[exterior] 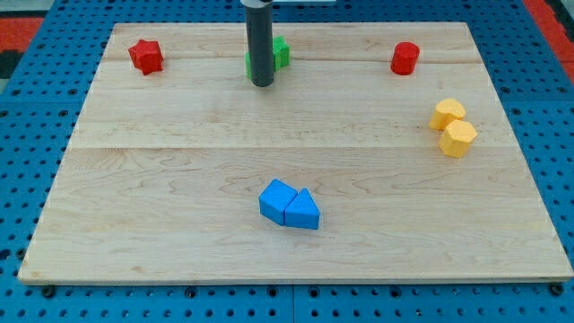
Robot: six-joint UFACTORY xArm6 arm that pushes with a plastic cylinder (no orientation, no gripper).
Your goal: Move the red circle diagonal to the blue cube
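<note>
The red circle (pixel 404 58) stands near the view's top right of the wooden board. The blue cube (pixel 277 200) lies low in the middle, touching a blue triangle (pixel 303 212) on its right. My tip (pixel 262 84) is near the view's top centre, just in front of a green block (pixel 279 53) that the rod partly hides. The tip is far to the left of the red circle and well above the blue cube.
A red star (pixel 145 56) sits at the top left. Two yellow blocks (pixel 447 114) (pixel 458 138) touch each other at the right. The board (pixel 179 179) is bordered by a blue pegboard table.
</note>
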